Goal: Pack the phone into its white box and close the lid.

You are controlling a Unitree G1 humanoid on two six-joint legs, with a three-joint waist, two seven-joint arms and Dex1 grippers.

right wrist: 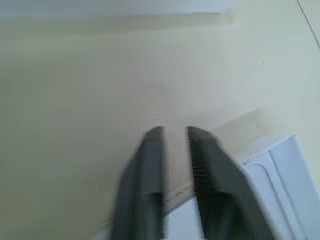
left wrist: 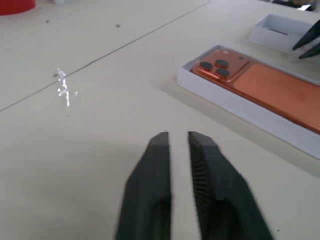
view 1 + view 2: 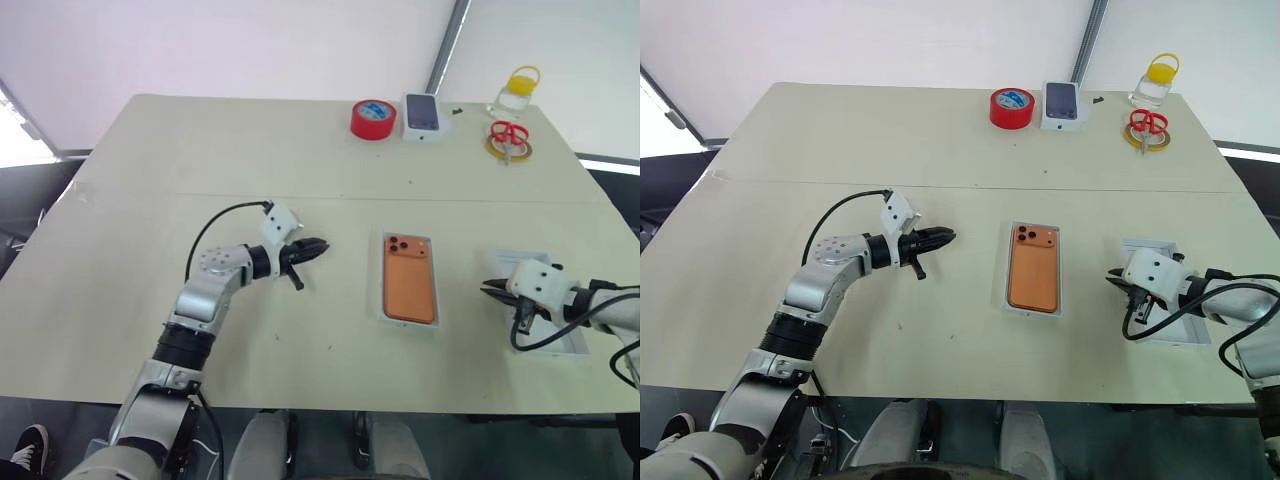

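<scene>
Cream-coloured, the matte bench [image 3: 300, 150] carried everything. Left arm lay bent, its gripper [image 3: 318, 246] level, pointing right toward the phone, fingers [image 2: 157, 165] narrowly parted, empty. Right gripper [image 3: 492, 291] pointed left over the lid [image 3: 1145, 247], fingers [image 1: 150, 165] narrowly parted, empty. Orange, round-cornered, the phone [image 3: 410, 280] lay back-up in the white box [image 2: 240, 107], centre. No readable writing.

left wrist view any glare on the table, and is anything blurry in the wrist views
Left wrist view: a small white glare streak on the table; the phone is fairly sharp, the near fingers soft. Right wrist view: fingers blurred, lid fairly sharp.
</scene>
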